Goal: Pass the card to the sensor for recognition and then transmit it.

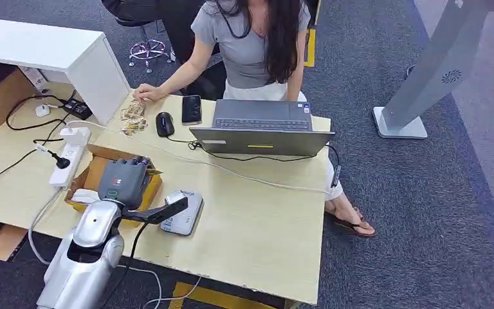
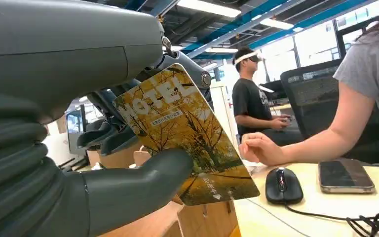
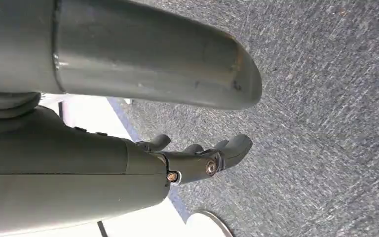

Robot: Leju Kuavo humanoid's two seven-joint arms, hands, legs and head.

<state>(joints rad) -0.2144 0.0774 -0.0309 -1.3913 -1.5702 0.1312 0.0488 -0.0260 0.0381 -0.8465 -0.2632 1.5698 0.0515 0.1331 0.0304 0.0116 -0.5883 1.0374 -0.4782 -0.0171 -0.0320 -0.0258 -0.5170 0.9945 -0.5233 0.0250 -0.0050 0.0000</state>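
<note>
Desk (image 1: 257, 212): left hand (image 2: 128, 182) pinches yellow card (image 2: 187, 133).

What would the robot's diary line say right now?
left hand: holds card | over box | right hand: hanging, holds nothing | handover: not yet

Left hand (image 2: 103, 148) pinches the yellow card (image 2: 187, 133); mouse (image 2: 284, 185) beyond.

A: Which surfaces look glossy?
B: The printed card (image 2: 187, 140), the phone (image 2: 345, 175) screen and the silver left arm (image 1: 87, 254).
A: And matt?
B: Pale wood-grain table (image 1: 257, 238), rough carpet (image 3: 316, 98), cardboard box (image 1: 96, 168).
</note>
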